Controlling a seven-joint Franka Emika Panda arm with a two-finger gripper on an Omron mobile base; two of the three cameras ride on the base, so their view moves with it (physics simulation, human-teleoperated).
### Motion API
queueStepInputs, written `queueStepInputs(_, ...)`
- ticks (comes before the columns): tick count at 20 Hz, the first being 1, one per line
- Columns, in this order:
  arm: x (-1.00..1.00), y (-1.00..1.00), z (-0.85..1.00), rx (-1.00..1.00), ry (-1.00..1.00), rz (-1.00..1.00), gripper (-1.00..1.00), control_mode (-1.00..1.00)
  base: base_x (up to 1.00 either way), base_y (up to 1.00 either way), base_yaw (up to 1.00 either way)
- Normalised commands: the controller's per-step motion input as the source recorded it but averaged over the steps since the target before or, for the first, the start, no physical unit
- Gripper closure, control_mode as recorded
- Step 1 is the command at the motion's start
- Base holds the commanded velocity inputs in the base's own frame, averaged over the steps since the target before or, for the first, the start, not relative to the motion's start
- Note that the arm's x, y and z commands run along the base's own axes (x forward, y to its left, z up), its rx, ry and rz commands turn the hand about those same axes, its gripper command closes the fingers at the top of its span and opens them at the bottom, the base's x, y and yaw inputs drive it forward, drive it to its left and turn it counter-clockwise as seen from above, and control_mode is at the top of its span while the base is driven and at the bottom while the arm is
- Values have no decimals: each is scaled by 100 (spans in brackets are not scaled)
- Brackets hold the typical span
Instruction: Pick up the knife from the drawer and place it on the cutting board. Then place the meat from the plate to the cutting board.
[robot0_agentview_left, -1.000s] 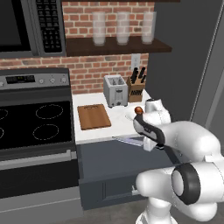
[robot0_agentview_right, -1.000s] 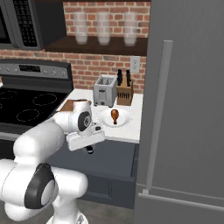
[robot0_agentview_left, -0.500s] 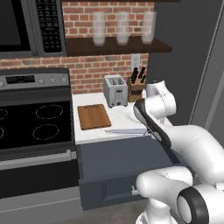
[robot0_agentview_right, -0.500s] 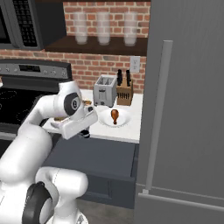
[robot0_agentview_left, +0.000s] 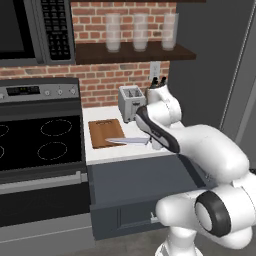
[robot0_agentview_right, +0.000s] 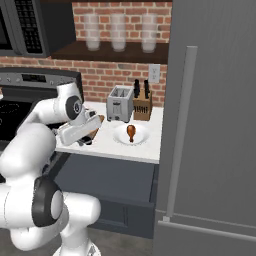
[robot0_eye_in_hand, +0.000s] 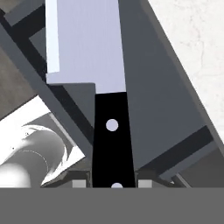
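1. Gripper (robot0_agentview_left: 152, 142) is clamped on the knife (robot0_agentview_left: 129, 141) by its black handle, above the open drawer (robot0_agentview_left: 145, 187).
2. I'd keep the blade level, tip toward nine o'clock, and lower it flat onto the cutting board (robot0_agentview_left: 102, 132).
3. Meat (robot0_agentview_right: 131, 131) waits on the plate (robot0_agentview_right: 142, 138).
4. No readable labels.

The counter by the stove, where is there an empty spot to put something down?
The cutting board has bare wood behind the knife that the claw holds over it. White counter lies free in front of the plate. It is crowded at the back: toaster and knife block.
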Motion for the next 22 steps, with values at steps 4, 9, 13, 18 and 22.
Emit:
queueStepInputs(4,45,51,0,0,0,-19,100,-100,0,0,0)
queueStepInputs(9,48,32,-4,0,0,-20,100,-100,0,0,0)
queueStepInputs(13,58,18,-32,0,0,-29,100,-100,0,0,0)
queueStepInputs(18,61,28,-52,0,0,-27,100,-100,0,0,0)
queueStepInputs(22,80,35,-39,0,0,-23,100,-100,0,0,0)
